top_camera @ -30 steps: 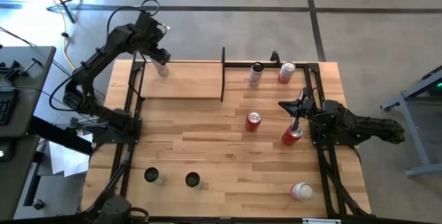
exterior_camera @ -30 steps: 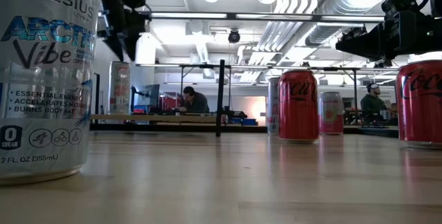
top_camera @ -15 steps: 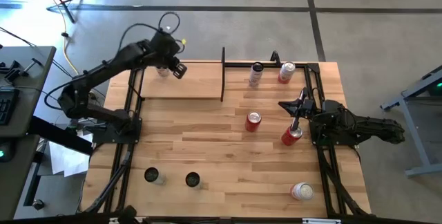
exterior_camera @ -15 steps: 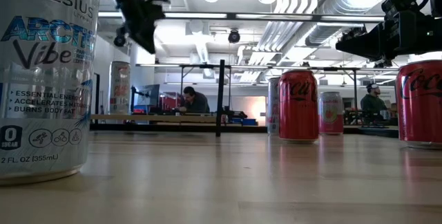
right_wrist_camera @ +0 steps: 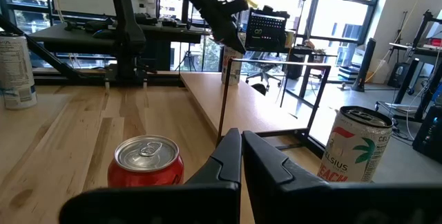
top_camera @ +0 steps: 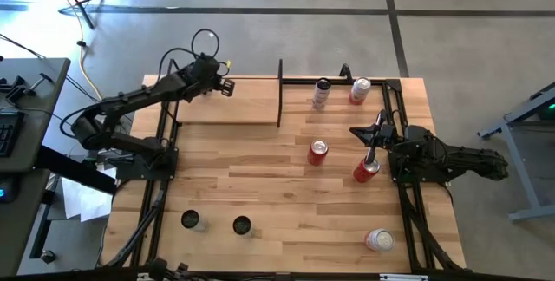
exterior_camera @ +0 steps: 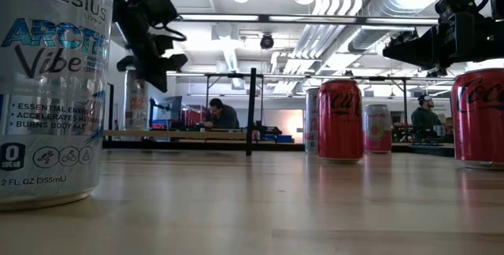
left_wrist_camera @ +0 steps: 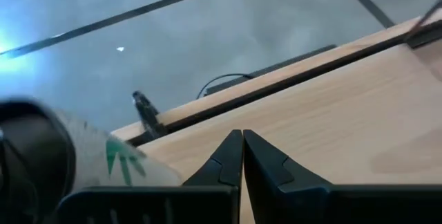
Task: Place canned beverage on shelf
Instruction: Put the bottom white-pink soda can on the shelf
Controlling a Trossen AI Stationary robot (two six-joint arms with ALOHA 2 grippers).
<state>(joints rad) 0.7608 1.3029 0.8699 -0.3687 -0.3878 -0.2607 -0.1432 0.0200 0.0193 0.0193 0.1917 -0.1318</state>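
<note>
- Canned beverage (exterior_camera: 136, 101): you have it standing upright on the shelf (top_camera: 234, 107), near the far left end, with nothing holding it.
- Left gripper (top_camera: 227, 88): it hovers above the shelf just beside that can, and its wrist view shows the two fingers pressed together and empty.
- Right gripper (top_camera: 357, 131): it waits at the right side of the table, fingers also closed on nothing, close to a red can (top_camera: 366, 170).
- Step in hand: this can is on the shelf, and you are bringing the closed fingers down beside it.
- Next move: stay low and nudge the can with the closed fingers, then spread the fingers before you reach for another can, perhaps the red one mid-table (top_camera: 318, 152).
</note>
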